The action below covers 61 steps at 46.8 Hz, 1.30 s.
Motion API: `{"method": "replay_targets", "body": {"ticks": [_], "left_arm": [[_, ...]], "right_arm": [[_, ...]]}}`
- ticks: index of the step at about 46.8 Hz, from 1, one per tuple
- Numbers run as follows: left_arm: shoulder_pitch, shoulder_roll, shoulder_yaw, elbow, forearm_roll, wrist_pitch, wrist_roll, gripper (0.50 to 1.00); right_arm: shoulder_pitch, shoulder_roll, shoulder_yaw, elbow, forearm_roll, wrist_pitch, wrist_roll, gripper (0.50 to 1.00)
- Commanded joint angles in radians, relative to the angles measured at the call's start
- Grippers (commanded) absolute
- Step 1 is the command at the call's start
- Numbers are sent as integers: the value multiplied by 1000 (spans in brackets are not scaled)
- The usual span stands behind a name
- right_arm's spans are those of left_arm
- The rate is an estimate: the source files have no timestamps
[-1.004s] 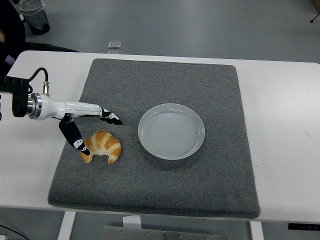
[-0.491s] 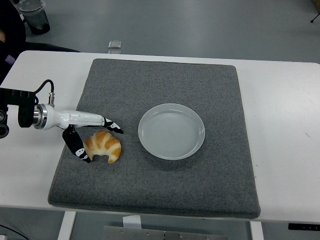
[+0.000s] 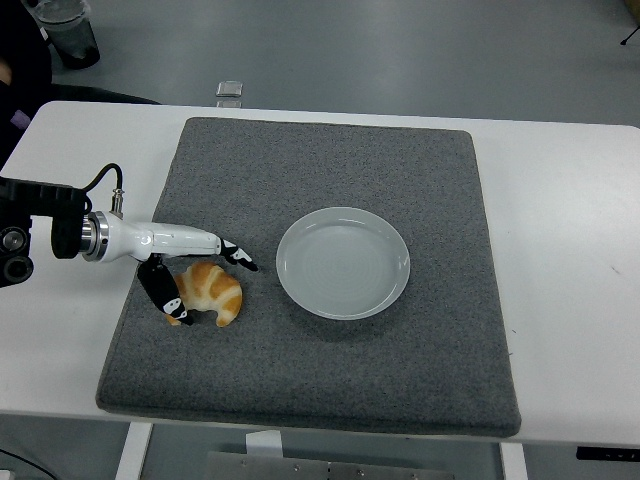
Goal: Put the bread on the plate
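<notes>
A golden croissant (image 3: 213,291) lies on the grey mat (image 3: 330,380), left of a white plate (image 3: 343,262) that holds nothing. My left hand (image 3: 205,285) reaches in from the left edge and straddles the croissant. Its long fingers (image 3: 238,256) stretch over the far side and its thumb (image 3: 165,296) sits against the near left side. The fingers are spread around the bread, and it still rests on the mat. The right arm is out of view.
The mat covers most of the white table (image 3: 565,250). A small clear object (image 3: 230,93) sits at the table's far edge. A dark cup (image 3: 70,30) stands on the floor at the top left.
My left hand has moved right and down, so its fingers now bracket the croissant more closely. The croissant has barely shifted.
</notes>
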Motion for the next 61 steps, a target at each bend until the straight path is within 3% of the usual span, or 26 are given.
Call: {"method": "replay_targets", "body": {"ticks": [1,18,27,35,43,48,51,61], "left_arm": [[2,-3,0,2,18,5,0,943],[13,-9,0,8,57,23,0,932],[14,-17,0,9,75,28,0,891],[13,-19,0,9,100,29,0,789],[13,-22,0,12,130,55,0,733],[13,-22,0,19,136,57,0,624],[13,-22,0,19,141,57,0,508],[13,-28,0,20,153,58,2,500]], "right_arm": [[0,0,0,0,0,1,-1,930],[0,0,0,0,0,1,-1,932],[0,0,0,0,0,-1,-1,930],[0,0,0,0,0,-1,-1,930],[0,0,0,0,0,1,1,930],[0,0,0,0,0,1,1,930],[0,0,0,0,0,-1,-1,930],[1,0,0,0,0,1,-1,930]]}}
